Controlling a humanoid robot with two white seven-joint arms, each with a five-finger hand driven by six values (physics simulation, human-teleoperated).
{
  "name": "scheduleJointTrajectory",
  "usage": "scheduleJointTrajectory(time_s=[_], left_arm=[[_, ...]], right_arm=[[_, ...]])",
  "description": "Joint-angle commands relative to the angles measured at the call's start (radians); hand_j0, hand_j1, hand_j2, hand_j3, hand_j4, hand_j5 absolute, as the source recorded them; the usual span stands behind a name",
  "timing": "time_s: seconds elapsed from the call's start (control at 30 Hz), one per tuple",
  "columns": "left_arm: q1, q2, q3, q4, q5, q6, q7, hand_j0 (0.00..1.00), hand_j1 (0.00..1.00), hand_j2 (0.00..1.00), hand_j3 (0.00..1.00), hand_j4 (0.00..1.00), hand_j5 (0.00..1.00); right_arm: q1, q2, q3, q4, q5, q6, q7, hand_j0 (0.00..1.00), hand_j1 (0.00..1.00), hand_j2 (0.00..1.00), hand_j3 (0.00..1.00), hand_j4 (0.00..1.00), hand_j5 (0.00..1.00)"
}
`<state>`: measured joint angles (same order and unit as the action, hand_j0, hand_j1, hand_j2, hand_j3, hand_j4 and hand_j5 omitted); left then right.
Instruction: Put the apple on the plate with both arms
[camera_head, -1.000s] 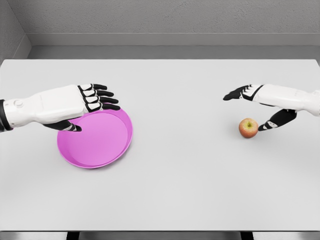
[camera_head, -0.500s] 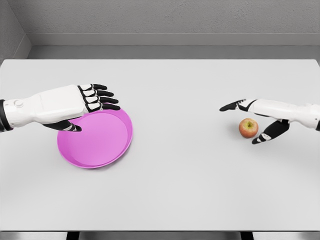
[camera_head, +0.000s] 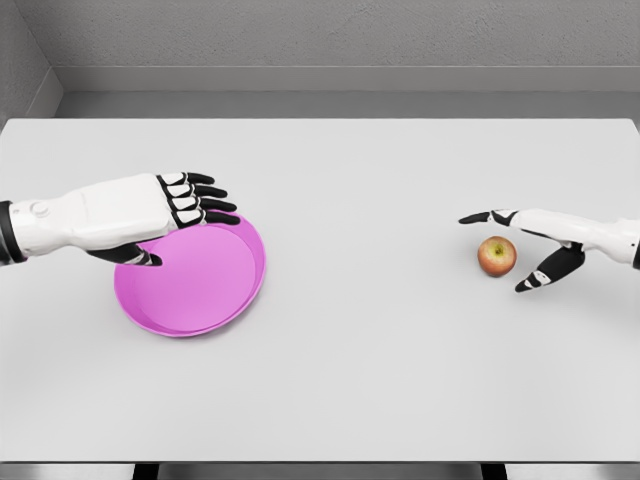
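A small red-and-yellow apple (camera_head: 497, 256) rests on the white table, right of centre. My right hand (camera_head: 510, 250) comes in from the right edge and straddles it, open: the fingers (camera_head: 478, 217) reach past its far side and the thumb (camera_head: 536, 280) lies on its near right side, neither clearly touching it. The magenta plate (camera_head: 205, 290) lies flat on the left. My left hand (camera_head: 190, 215) hovers open over the plate's far left rim, with the fingers (camera_head: 212, 200) stretched out to the right and the thumb (camera_head: 143, 257) over the plate's left part.
The white table (camera_head: 360, 350) spans the whole view, with a grey wall behind its far edge and the front edge at the picture's bottom. Nothing else stands on it.
My right hand has dropped lower and drawn back to the right, so its fingers and thumb now bracket the apple at table height. The left hand, the plate and the apple have barely moved.
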<state>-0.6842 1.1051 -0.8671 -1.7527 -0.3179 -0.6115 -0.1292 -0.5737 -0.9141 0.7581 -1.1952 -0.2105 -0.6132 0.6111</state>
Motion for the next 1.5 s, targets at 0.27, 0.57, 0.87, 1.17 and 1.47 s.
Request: scheduleJointTrajectory(time_s=[0.27, 0.57, 0.87, 1.17, 1.47], left_arm=[[0.0, 0.001, 0.002, 0.001, 0.006, 0.001, 0.0, 1.0, 1.0, 1.0, 1.0, 1.0, 1.0], [0.0, 0.001, 0.002, 0.001, 0.006, 0.001, -0.001, 1.0, 1.0, 1.0, 1.0, 1.0, 1.0], [0.0, 0.001, 0.002, 0.001, 0.006, 0.001, -0.001, 1.0, 1.0, 1.0, 1.0, 1.0, 1.0], [0.0, 0.001, 0.002, 0.001, 0.006, 0.001, -0.001, 1.0, 1.0, 1.0, 1.0, 1.0, 1.0], [0.0, 0.001, 0.004, 0.001, 0.006, 0.001, -0.001, 1.0, 1.0, 1.0, 1.0, 1.0, 1.0]], right_arm=[[-0.021, 0.055, 0.024, 0.091, 0.033, 0.002, 0.0, 1.0, 1.0, 1.0, 1.0, 1.0, 1.0], [-0.025, 0.057, 0.024, 0.106, 0.043, 0.002, 0.0, 1.0, 1.0, 1.0, 1.0, 1.0, 1.0], [-0.025, 0.063, 0.024, 0.105, 0.046, 0.002, 0.0, 0.64, 0.64, 0.64, 0.64, 0.64, 0.64], [-0.037, 0.064, 0.036, 0.094, 0.037, 0.002, 0.0, 0.55, 0.55, 0.55, 0.55, 0.55, 0.55], [-0.072, 0.063, 0.073, -0.187, -0.035, 0.002, 0.0, 0.37, 0.37, 0.37, 0.37, 0.37, 0.37]])
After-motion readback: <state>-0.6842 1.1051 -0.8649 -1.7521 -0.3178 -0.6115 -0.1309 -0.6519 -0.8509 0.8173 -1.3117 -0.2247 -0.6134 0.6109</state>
